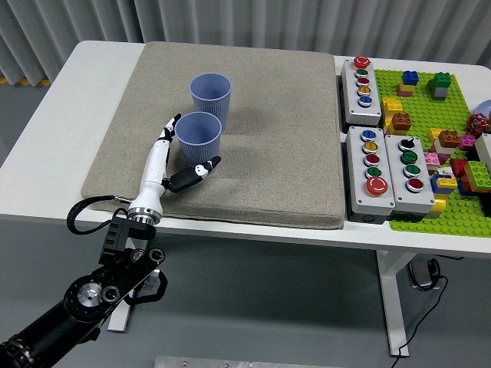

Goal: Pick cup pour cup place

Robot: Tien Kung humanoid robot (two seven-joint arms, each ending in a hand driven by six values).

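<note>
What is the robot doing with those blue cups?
The robot's left hand is reaching around the near blue cup on the grey mat. Its fingers are spread on either side of the cup and have not closed on it. The far blue cup stands upright just behind. Nothing has been lifted or poured yet. Button boxes and toy bricks sit untouched to the right.

Single high head view, forward and down over the white table [46,146].
</note>
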